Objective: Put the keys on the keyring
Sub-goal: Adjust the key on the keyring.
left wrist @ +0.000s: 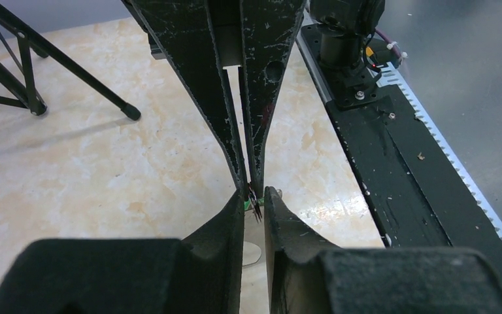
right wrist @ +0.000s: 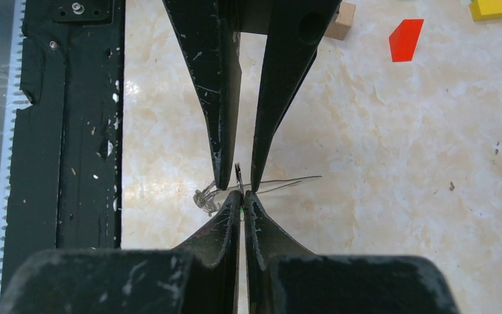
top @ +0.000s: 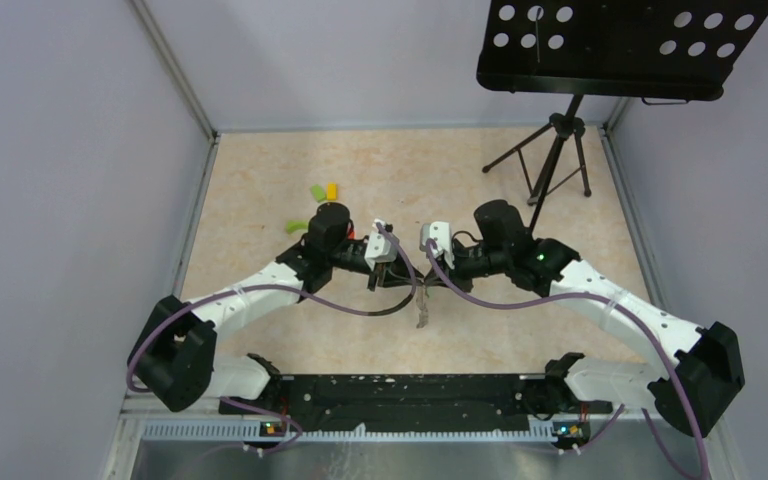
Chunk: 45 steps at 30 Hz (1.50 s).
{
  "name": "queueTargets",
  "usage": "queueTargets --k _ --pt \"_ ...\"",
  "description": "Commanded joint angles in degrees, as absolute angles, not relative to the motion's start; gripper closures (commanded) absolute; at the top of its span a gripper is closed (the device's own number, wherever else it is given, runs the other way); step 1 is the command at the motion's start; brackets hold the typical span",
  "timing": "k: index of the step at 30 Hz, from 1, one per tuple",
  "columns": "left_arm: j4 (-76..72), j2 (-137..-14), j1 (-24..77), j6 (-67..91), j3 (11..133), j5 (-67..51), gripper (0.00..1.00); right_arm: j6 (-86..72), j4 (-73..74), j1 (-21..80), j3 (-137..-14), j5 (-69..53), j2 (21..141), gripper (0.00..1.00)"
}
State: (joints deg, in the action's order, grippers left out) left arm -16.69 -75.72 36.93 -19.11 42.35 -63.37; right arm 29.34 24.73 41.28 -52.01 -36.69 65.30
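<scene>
Bright, even light; soft shadows, near parts blurred.

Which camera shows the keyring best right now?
Right wrist: the keyring shows as a thin loop beside the left end effector. Top external gives only a dark arc; left wrist shows just a sliver.

Blocked at centre by left gripper (top: 400, 278) and right gripper (top: 424, 276), tip to tip, keys (top: 422, 312) dangling beneath. Blocked at 2 o'clock by stand legs (top: 556, 165), at 11 by small blocks (top: 318, 191), at 6 by black rail (top: 400, 392). Open at 12 over table (top: 410, 170).
</scene>
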Motion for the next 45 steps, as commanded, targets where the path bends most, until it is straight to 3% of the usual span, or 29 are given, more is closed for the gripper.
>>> queueTargets --k 1,7,13,16,23,33,45 --pt "-18.4 -76.2 37.2 -18.2 44.6 -63.5 0.81 28.8 21.6 41.8 -52.4 -37.1 65.0 1.0" --pt "-17.2 -76.4 37.3 -19.9 44.6 -63.2 0.9 28.0 21.3 41.8 -52.8 -36.9 65.0 1.0" --pt "-16.0 -76.7 37.4 -20.6 45.1 -62.6 0.93 27.6 21.3 41.8 -53.1 -36.8 64.9 1.0" --pt "-15.9 -76.9 37.4 -20.7 45.3 -62.4 1.0 27.6 21.2 41.9 -53.1 -36.8 65.0 1.0" --pt "-14.1 -76.4 37.4 -21.5 46.1 -61.9 1.0 26.3 20.0 41.5 -52.8 -34.6 64.0 1.0" --pt "-11.3 -76.4 36.8 -18.1 50.6 -64.9 1.0 23.2 18.9 36.3 -52.0 -38.9 61.3 0.71" --pt "-16.0 -76.0 36.7 -12.2 49.7 -66.3 1.0 24.4 19.4 34.7 -51.3 -42.9 60.3 0.66"
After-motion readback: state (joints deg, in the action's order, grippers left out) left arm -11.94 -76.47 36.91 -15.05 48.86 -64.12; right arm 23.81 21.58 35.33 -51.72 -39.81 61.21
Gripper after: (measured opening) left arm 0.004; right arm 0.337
